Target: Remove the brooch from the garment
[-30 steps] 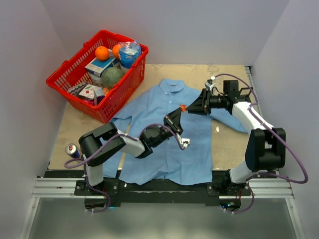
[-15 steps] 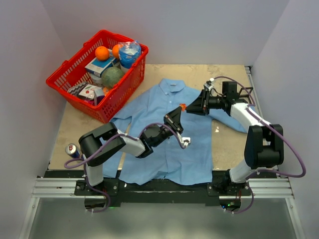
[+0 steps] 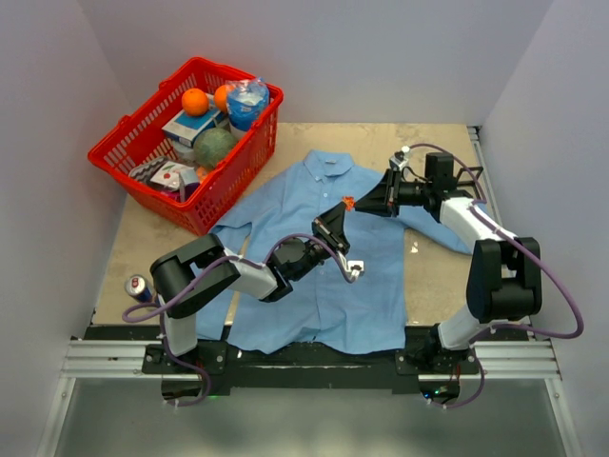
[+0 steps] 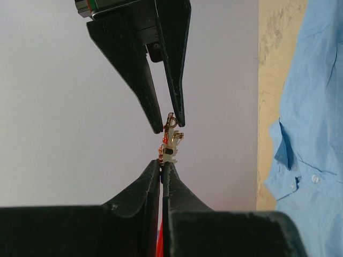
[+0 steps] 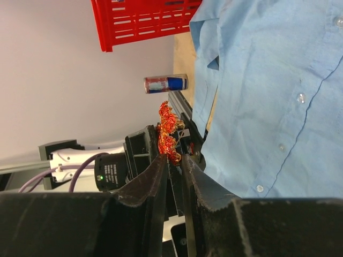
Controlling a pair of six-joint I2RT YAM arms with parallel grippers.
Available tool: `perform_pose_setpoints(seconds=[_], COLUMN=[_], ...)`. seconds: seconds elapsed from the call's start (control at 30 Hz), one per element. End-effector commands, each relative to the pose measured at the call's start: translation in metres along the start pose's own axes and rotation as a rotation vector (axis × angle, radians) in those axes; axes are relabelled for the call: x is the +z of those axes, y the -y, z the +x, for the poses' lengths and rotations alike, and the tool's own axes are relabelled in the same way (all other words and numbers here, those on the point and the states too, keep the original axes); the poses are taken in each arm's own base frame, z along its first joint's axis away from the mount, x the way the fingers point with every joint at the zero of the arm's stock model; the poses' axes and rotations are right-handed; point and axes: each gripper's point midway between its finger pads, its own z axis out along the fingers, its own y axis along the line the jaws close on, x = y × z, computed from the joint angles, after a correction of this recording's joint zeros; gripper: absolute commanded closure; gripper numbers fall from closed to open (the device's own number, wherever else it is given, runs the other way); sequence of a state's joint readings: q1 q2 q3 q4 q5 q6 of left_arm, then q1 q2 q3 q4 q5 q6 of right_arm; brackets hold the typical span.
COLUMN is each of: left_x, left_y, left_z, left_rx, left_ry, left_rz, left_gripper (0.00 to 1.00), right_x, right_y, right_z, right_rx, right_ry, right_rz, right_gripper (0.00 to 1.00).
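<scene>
over the garment [image 3: 285, 205], mid table [image 3: 143, 238]: brooch [image 3: 349, 202] held up between the two gripper tips, clear of the cloth
brooch detail: red-orange cluster on a gold pin back; edge-on against the wall in left wrist view [image 4: 169, 143], red petals facing the camera in right wrist view [image 5: 168, 131]
left gripper [image 3: 340, 214]: closed, pinching the lower end of the gold backing; fingers pressed almost together in its own view [image 4: 162, 163]
right gripper [image 3: 363, 204]: closed down to a narrow gap, tips still closing on the opposite end of the brooch; petals sticking out past the fingertips in its own view [image 5: 176, 159]
gripper to gripper: tip to tip, nearly touching, only the brooch between
garment state: light blue, spread flat on the table, collar toward the far wall, button row visible in right wrist view; one sleeve running out under the right arm
left arm: stretched low across the garment front from its base
red basket [image 3: 224, 190]: far left of the table, near corner just beside the garment's shoulder; oranges [image 3: 195, 101] and packets inside
can [image 3: 138, 287]: upright near the left table edge, well apart from the brooch
</scene>
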State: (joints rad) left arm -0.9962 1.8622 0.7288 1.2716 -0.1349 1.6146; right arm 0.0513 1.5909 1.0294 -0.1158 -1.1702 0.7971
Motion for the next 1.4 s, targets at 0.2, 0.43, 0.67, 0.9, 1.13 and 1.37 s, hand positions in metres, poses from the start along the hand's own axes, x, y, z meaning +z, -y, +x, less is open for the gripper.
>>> perform_pose_setpoints(seconds=[0.2, 0.43, 0.67, 0.9, 1.13, 1.37], left_x=[-0.048, -0.049, -0.05, -0.061, -0.067, -0.065], left_y=[-0.155, -0.149, -0.147, -0.137, -0.13, -0.118], left_z=[0.019, 0.027, 0.03, 0.053, 0.061, 0.063], left_rx=[-0.146, -0.191, -0.214, -0.303, -0.32, -0.344], left_ry=[-0.051, -0.087, -0.099, -0.205, -0.235, -0.256], left_rz=[-0.663, -0.654, -0.652, -0.641, -0.616, -0.593], left_gripper=[1.0, 0.75, 0.51, 0.43, 0.42, 0.43], right_x=[-0.002, -0.003, -0.007, -0.045, -0.122, -0.201], right_y=[-0.013, -0.024, -0.032, -0.028, -0.007, 0.037], right_z=[-0.003, -0.014, -0.03, -0.074, -0.123, -0.128], right_rx=[-0.065, -0.181, -0.232, -0.312, -0.468, -0.407], right_ry=[0.001, 0.028, 0.062, 0.249, 0.648, 0.94], right_rz=[-0.058, -0.068, -0.062, 0.04, 0.316, 0.597], right_gripper=[0.98, 1.0, 1.0, 1.0, 1.0, 1.0])
